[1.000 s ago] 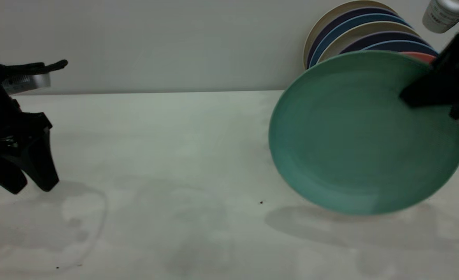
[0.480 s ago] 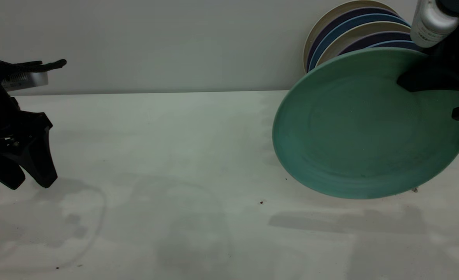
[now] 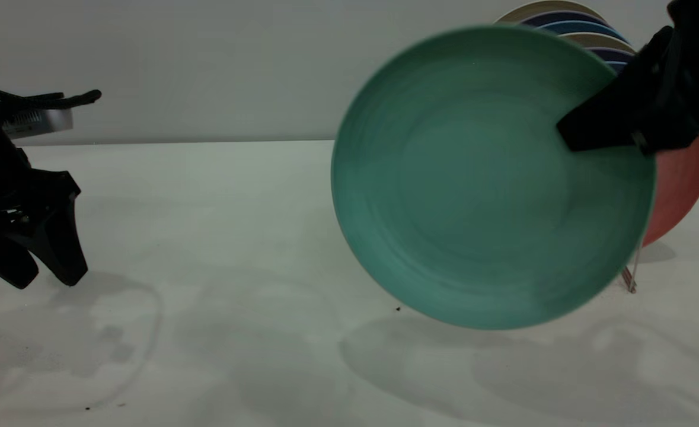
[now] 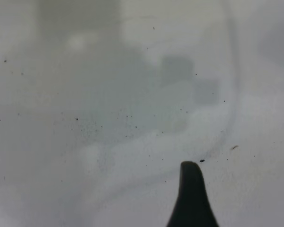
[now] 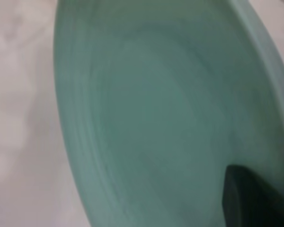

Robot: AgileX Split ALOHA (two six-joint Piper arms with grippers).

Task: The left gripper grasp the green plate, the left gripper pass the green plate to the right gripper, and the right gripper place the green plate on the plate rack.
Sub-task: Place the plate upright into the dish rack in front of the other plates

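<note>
The green plate (image 3: 479, 190) hangs above the table at the right, tipped nearly upright with its hollow face toward the exterior camera. My right gripper (image 3: 570, 140) is shut on the plate's upper right rim, one black finger lying across the face. In the right wrist view the green plate (image 5: 151, 118) fills the picture, with that finger (image 5: 255, 201) resting on it. Only a thin wire foot of the plate rack (image 3: 630, 277) shows below the plate's right edge. My left gripper (image 3: 44, 281) is parked low at the far left, open and holding nothing.
A salmon-pink plate (image 3: 678, 190) stands upright just behind the green one. Cream and blue plates (image 3: 568, 21) stand further back against the wall. The white table (image 3: 219, 237) stretches between the two arms. The left wrist view shows one fingertip (image 4: 191, 189) over bare tabletop.
The right gripper has lifted the green plate up and to the left and tipped it more upright, uncovering the pink plate behind. The left arm has not moved.
</note>
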